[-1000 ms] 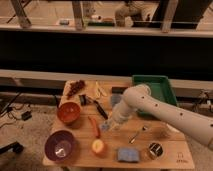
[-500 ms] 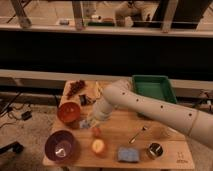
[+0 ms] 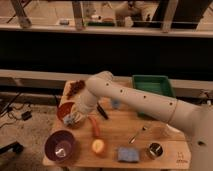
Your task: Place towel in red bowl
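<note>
table – matt pale wood | arm – smooth white plastic | red bowl – smooth | gripper over red bowl

The bench is lit warmly from above, while the wall band behind it is left in deep shadow. A brighter strip is seen beyond the railing. The gripper, over the red bowl, is seen in duller light beneath the pale arm

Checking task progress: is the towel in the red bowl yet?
Not yet: the towel is bunched at the gripper, over the near rim of the red bowl.
</note>
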